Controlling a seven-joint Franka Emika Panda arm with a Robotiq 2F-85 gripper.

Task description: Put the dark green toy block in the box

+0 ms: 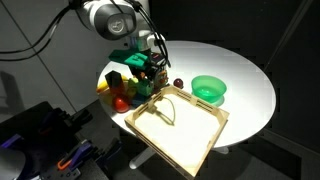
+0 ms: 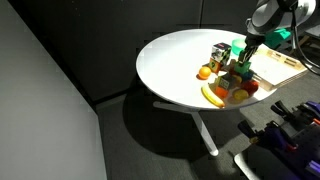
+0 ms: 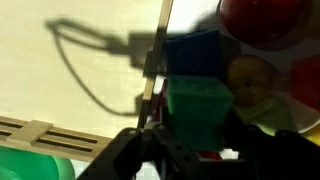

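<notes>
Up close, the dark green toy block (image 3: 195, 108) looks boxy and smooth-faced

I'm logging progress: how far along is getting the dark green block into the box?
Done: the gripper is over the toy pile. In hand: the wrist view shows the dark green toy block between its jaws, though a firm grasp is unclear. Left: lifting it and setting it in the box, which it has not reached.

My white and grey jointed arm (image 1: 108, 18) comes in from above and bends at the wrist, so my black two-fingered tool (image 1: 150, 68) points straight down and hangs low. In the wrist view its dark fingers (image 3: 135, 160) stand apart; whether they press on anything, I cannot tell.
</notes>
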